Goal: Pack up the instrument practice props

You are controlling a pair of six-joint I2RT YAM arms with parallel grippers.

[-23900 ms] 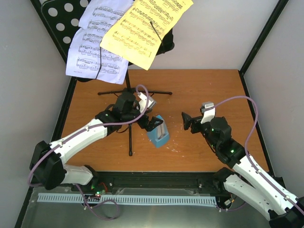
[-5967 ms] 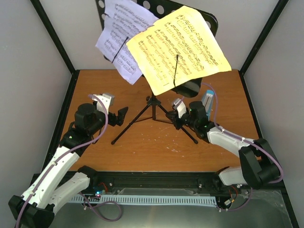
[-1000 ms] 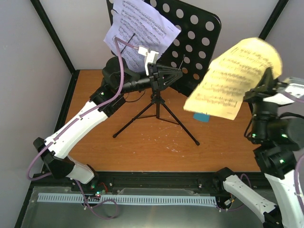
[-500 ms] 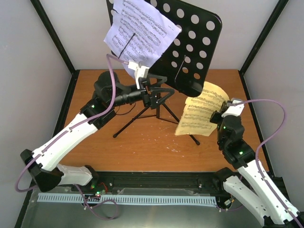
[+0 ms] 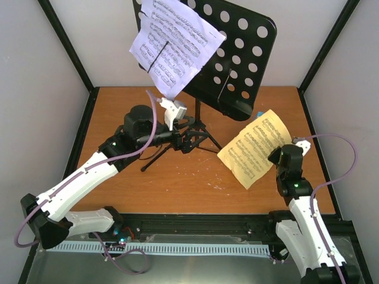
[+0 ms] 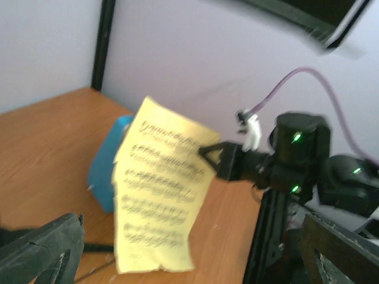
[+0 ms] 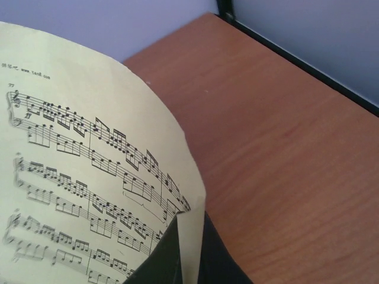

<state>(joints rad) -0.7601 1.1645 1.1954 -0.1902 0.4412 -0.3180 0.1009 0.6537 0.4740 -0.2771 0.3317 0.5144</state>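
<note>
The black music stand (image 5: 237,53) stands at the back of the table, its round-holed desk tilted, with a white sheet-music page (image 5: 174,44) clipped on its left side. My right gripper (image 5: 275,157) is shut on the edge of a yellow sheet-music page (image 5: 253,149), which hangs low over the right of the table. In the right wrist view the yellow page (image 7: 89,165) is pinched between the black fingers (image 7: 225,266). A blue metronome (image 5: 259,115) peeks out behind the yellow page (image 6: 163,189). My left gripper (image 5: 198,136) is open and empty beside the tripod legs (image 5: 153,161).
The orange table (image 5: 177,183) is boxed in by pale walls and black frame posts (image 5: 65,56) at the back corners. A black rail (image 5: 195,223) runs along the near edge between the arm bases. The metronome (image 6: 106,171) sits near the right back wall.
My right arm brought the yellow page down from high on the right to just above the table. My left gripper opened and dropped from the stand's post to tripod height.
</note>
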